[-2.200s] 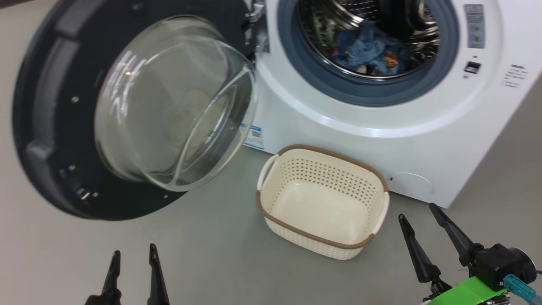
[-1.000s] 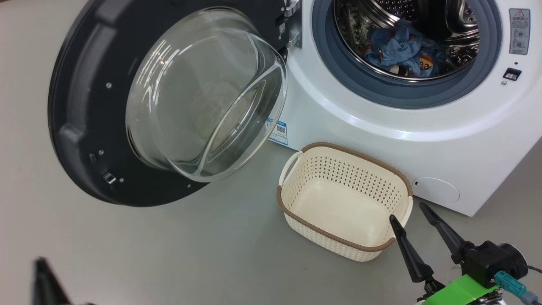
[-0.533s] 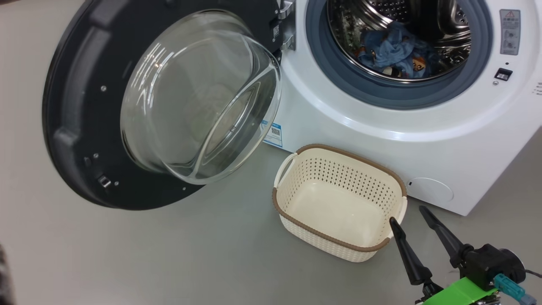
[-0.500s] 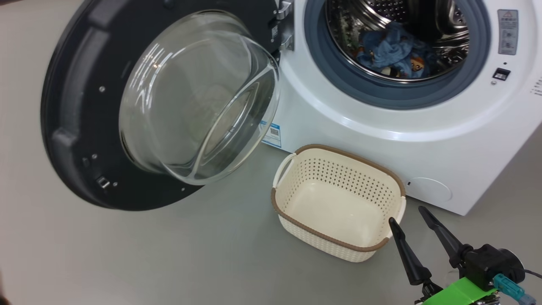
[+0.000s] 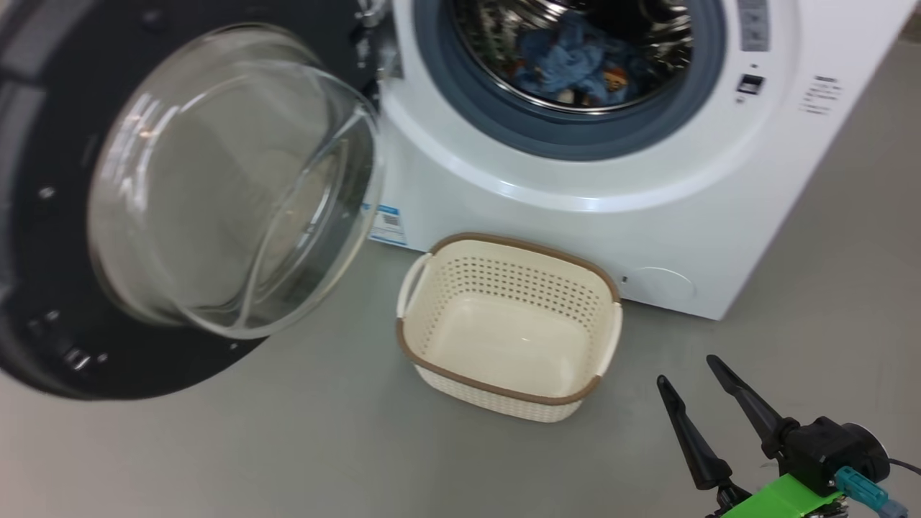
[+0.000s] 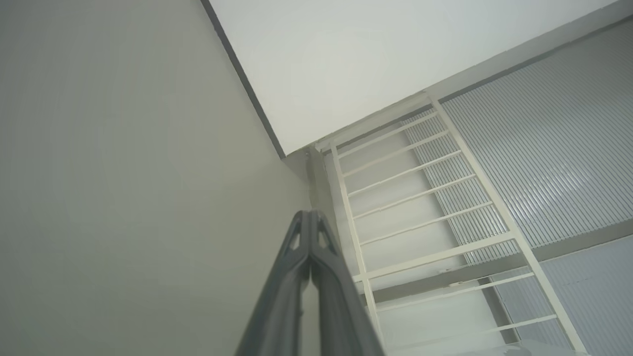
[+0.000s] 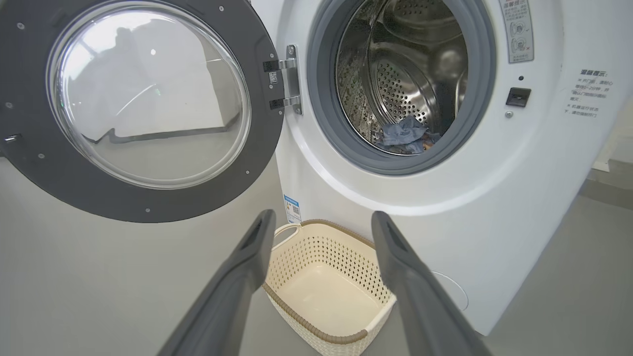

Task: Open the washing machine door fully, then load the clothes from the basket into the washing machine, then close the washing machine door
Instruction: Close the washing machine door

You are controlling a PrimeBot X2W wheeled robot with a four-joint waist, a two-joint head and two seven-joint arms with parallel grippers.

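Washing machine door (image 5: 216,180) open; clothes (image 5: 568,57) inside drum (image 7: 410,84); basket (image 5: 493,404) on floor (image 5: 288,446). Right pincer (image 5: 686,369) wide, left pincer (image 6: 310,217) pressed together.

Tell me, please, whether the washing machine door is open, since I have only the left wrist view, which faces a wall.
Observer: Yes, the washing machine door stands swung wide open.
Operator: Thank you; is anything left in the basket?
Observer: No, the basket is empty, on the floor before the washing machine.
Operator: And where are the clothes?
Observer: The clothes lie inside the drum.
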